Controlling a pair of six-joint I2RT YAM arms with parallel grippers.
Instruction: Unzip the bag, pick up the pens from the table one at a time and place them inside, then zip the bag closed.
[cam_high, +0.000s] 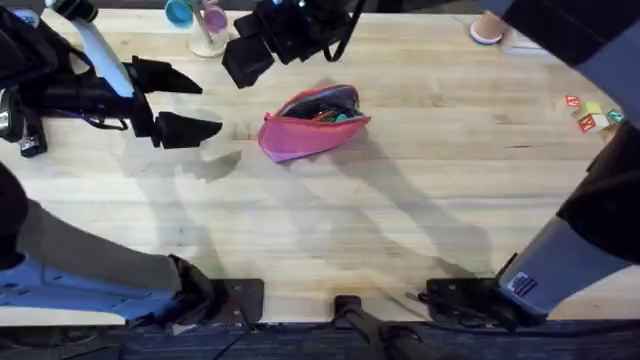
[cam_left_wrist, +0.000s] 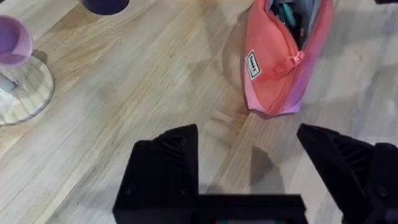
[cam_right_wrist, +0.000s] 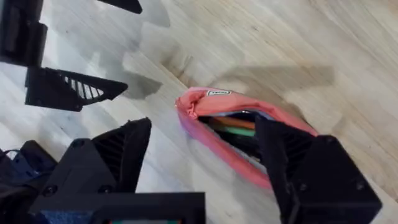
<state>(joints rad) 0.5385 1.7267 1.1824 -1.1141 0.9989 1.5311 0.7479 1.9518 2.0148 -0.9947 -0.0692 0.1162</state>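
Left pincer (cam_high: 178, 103) spread wide, empty, hovering over worktop (cam_high: 400, 220) just beside bag (cam_high: 312, 121). Right pincer (cam_right_wrist: 202, 155) also spread, empty, poised above bag mouth. Bag lies mid-worktop, unzipped, gaping; green pen (cam_right_wrist: 235, 131) and orange pen-like item visible inside, other contents dark, can't identify. No pens on bare wood, so zip-up looks like remaining step. Risk: zipper pull (cam_left_wrist: 297, 58) small, fabric slack; without one pincer anchoring bag end, pull drags whole bag or slips
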